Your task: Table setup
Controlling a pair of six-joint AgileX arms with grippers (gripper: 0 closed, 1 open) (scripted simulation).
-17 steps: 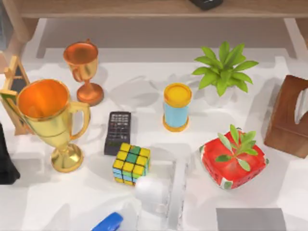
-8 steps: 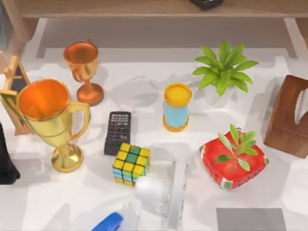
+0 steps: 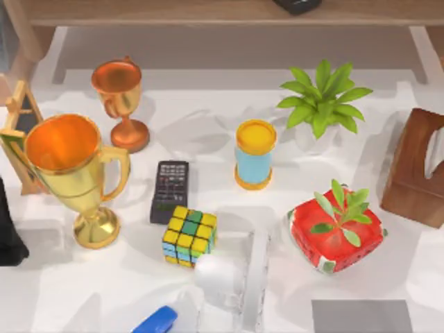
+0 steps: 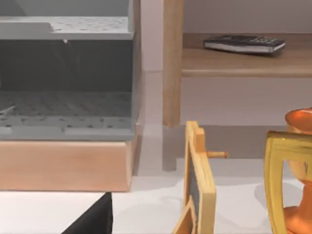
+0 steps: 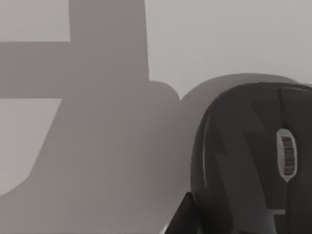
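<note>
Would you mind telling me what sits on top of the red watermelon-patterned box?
A small green leafy sprig lies on top of the red watermelon-patterned box, spreading over its upper face. The part of the box's top beneath the leaves is covered, so nothing there can be seen.

White table (image 3: 208, 118): gold trophy (image 3: 69, 173), remote (image 3: 170, 191), cube (image 3: 189, 236), blue cup (image 3: 254, 154), potted plant (image 3: 322, 104).

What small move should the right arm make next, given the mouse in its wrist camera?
Probably ease the right arm straight down toward the black mouse: in the right wrist view it lies close below on the bare white table, with nothing yet holding it.
</note>
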